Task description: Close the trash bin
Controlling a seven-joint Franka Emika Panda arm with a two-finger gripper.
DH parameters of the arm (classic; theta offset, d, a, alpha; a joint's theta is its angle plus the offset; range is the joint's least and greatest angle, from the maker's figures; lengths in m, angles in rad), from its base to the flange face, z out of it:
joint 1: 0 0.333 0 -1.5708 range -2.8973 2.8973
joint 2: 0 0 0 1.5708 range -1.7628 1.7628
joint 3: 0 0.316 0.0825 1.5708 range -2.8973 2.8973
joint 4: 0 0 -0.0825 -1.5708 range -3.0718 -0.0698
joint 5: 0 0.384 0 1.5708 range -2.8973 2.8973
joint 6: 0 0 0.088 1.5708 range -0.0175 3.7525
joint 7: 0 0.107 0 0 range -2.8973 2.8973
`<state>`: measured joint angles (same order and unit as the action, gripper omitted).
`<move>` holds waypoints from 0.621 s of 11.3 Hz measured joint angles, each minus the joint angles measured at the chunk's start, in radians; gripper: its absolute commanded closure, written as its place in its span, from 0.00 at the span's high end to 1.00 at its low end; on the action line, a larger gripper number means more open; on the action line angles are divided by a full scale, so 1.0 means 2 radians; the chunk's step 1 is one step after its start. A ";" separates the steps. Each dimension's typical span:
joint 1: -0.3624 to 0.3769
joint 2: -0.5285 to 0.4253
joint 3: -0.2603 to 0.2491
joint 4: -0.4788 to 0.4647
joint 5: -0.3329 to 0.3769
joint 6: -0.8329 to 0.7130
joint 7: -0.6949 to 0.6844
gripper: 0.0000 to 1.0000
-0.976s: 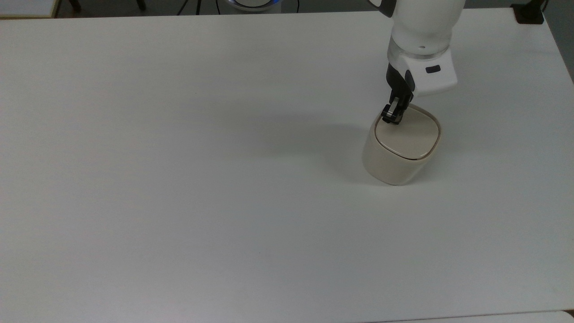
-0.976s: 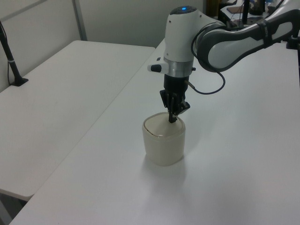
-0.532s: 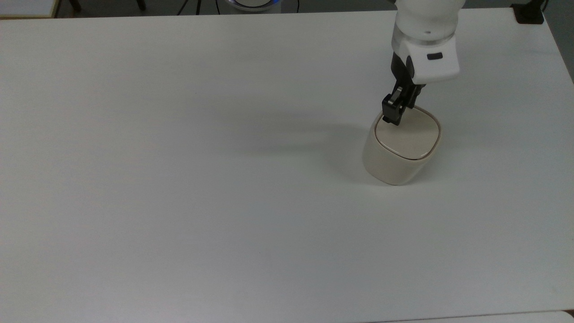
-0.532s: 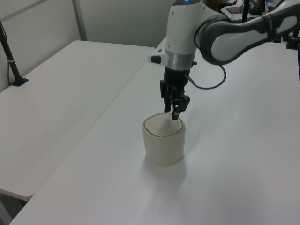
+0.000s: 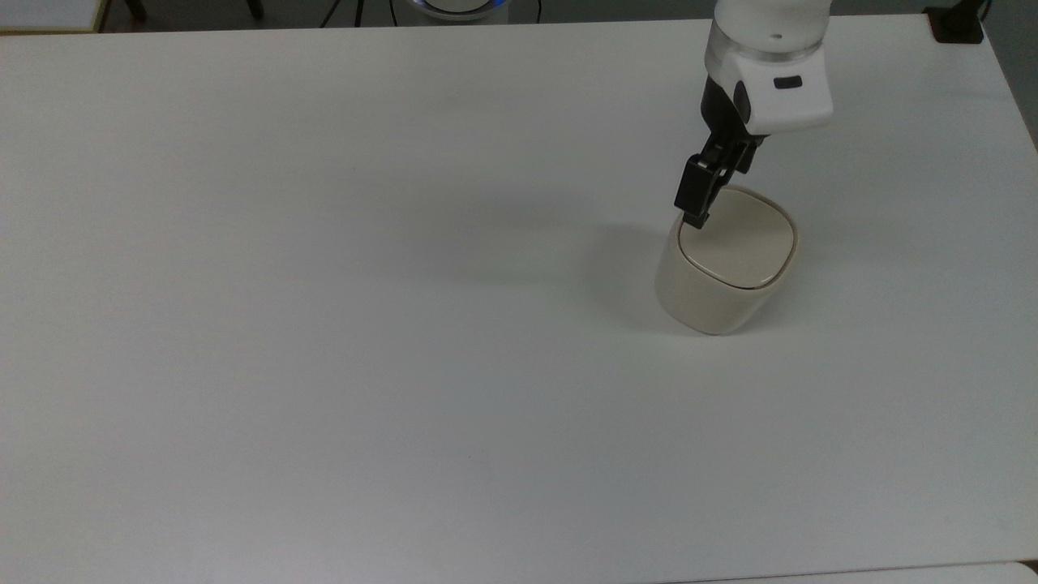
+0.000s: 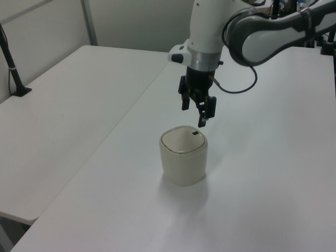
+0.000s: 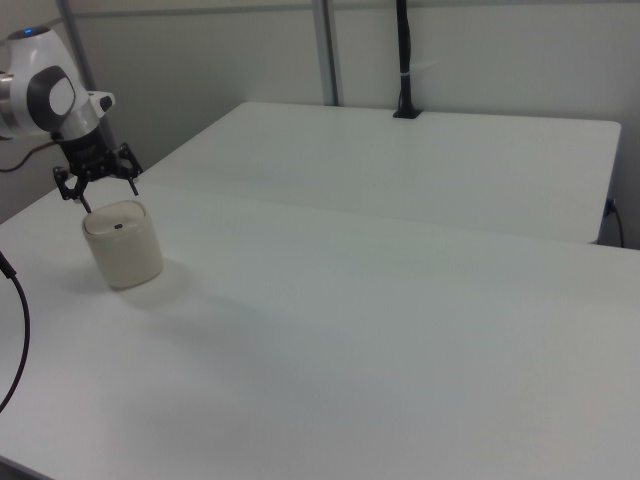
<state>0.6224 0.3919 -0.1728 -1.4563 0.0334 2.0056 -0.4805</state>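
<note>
The gripper (image 6: pixel 193 113) hangs with its two black fingers (image 6: pixel 202 113) spread apart, holding nothing and touching nothing; the fingers are slim, dark and hard-edged, hanging from a glossy white, rounded arm (image 6: pixel 207 26); in the right view the spread fingers (image 7: pixel 69 191) straddle the air above the bin's top. The trash bin (image 5: pixel 722 258) is a small cream plastic tub, rounded-square in outline with smooth matte walls; its flat lid (image 6: pixel 182 140) lies shut and level inside the rim, with a small dark button (image 6: pixel 195 133) near one edge. It stands upright on a plain white table (image 5: pixel 324 324), toward the top view's right; the fingertips hover just above its lid, clear of it, over the button side.
</note>
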 measured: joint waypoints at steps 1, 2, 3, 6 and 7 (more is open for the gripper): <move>0.000 0.003 0.000 0.000 -0.002 0.006 0.000 1.00; 0.000 -0.002 0.000 0.004 -0.002 0.005 0.007 1.00; -0.002 -0.017 -0.002 0.008 -0.004 -0.018 0.019 1.00; -0.023 -0.080 -0.024 0.012 -0.009 -0.125 0.049 1.00; -0.045 -0.096 -0.034 0.011 -0.010 -0.158 0.058 1.00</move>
<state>0.5326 0.1997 -0.2412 -1.4338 0.0142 1.6890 -0.3636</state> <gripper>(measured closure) 0.000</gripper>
